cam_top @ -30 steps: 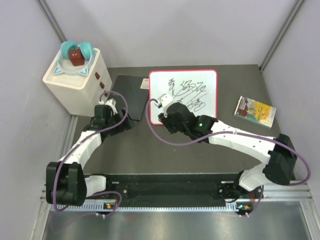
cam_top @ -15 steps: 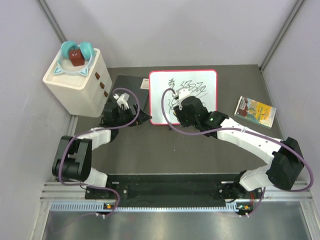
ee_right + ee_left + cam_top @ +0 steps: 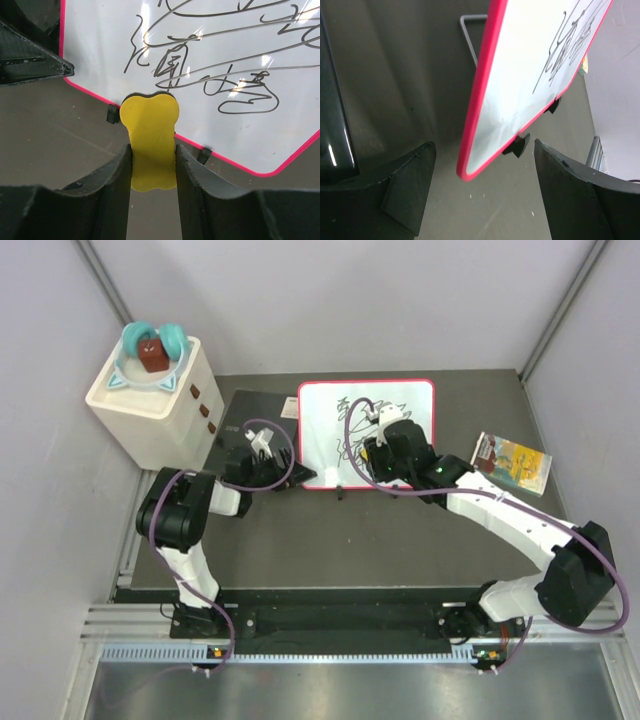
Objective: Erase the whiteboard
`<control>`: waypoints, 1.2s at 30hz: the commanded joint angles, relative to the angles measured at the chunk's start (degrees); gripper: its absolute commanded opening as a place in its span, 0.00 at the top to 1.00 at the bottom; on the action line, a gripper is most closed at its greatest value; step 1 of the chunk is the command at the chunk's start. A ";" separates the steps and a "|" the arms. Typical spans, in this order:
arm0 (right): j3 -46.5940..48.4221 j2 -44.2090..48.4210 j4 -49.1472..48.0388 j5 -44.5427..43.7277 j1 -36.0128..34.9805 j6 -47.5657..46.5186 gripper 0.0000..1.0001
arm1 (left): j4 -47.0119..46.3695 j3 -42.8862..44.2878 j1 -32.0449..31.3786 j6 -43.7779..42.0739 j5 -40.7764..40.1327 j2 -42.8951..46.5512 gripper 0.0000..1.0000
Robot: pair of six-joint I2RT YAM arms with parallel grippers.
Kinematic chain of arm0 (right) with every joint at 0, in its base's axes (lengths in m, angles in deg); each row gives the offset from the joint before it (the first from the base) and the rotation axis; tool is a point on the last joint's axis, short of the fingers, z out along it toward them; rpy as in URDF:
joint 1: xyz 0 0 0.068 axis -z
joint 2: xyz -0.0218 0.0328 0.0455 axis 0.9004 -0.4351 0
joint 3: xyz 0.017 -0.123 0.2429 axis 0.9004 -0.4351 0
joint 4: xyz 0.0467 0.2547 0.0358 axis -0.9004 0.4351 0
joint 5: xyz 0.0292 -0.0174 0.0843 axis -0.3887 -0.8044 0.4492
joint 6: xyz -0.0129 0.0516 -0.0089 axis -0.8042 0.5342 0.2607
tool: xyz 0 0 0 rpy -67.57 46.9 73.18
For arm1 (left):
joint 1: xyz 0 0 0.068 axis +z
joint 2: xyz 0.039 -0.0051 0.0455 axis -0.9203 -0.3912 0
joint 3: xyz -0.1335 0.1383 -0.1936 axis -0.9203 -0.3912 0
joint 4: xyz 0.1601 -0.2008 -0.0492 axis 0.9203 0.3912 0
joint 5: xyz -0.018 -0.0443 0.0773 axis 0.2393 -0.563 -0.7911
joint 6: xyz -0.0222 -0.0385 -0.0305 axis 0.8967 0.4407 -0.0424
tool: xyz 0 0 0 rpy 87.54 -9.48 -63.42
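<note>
Eraser (image 3: 150, 112) pinched in right tool (image 3: 152, 148), left tool (image 3: 483, 150) agape

Two slim limbs, left arm (image 3: 185, 515) and right arm (image 3: 500, 515): glossy white shells on the long links, bulky black housings at shoulder, elbow and wrist. Along each, a purple cable (image 3: 290, 455), looping free near the wrist and ending in a small white plug (image 3: 262, 437). Black base blocks on a black rail (image 3: 330, 615). Left pincer (image 3: 485, 190) and right pincer (image 3: 152, 165) alike: broad matte-black fingers (image 3: 407, 192), wedge-shaped, lightly scuffed and dusty along the edges.
</note>
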 commanded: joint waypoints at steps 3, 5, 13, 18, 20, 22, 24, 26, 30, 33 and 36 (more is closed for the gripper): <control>0.96 -1.14 -2.82 -0.52 1.16 1.46 1.00 | -12.90 3.87 -0.14 2.46 2.81 -5.39 0.22; 0.96 -1.67 -3.26 -1.67 1.69 1.82 1.00 | -13.52 4.84 -0.14 2.99 4.04 -6.89 0.26; 0.08 -5.88 -7.48 3.68 7.40 7.53 1.00 | -16.77 3.79 -0.05 2.02 4.75 -7.60 0.48; 0.60 -10.10 -11.51 3.87 8.11 9.90 1.00 | -20.55 1.68 -0.05 3.08 5.45 -7.24 0.52; 1.04 -12.47 -12.22 3.17 8.11 10.17 1.00 | -20.12 1.59 -0.05 2.73 5.80 -7.51 0.56; 1.92 -14.23 -12.93 2.55 8.11 9.99 1.00 | -20.12 1.42 -0.14 2.12 5.89 -7.51 0.59; 1.23 -14.59 -14.76 0.71 8.02 9.99 1.00 | -20.12 1.06 -0.14 1.76 5.80 -7.59 0.65; 0.61 -14.68 -16.09 -1.31 8.11 10.17 1.00 | -19.51 1.24 -0.14 1.06 6.15 -7.95 0.71; -0.01 -15.12 -17.76 -3.17 8.11 10.60 1.00 | -19.68 1.24 -0.05 0.18 7.21 -9.88 0.89; -0.71 -15.29 -20.22 -3.52 8.11 10.61 1.00 | -19.33 0.98 -0.05 -0.78 7.03 -10.49 1.00; 0.16 -16.95 -20.49 -4.57 8.11 10.69 1.00 | -18.71 -0.16 -0.05 -2.54 5.80 -10.32 1.00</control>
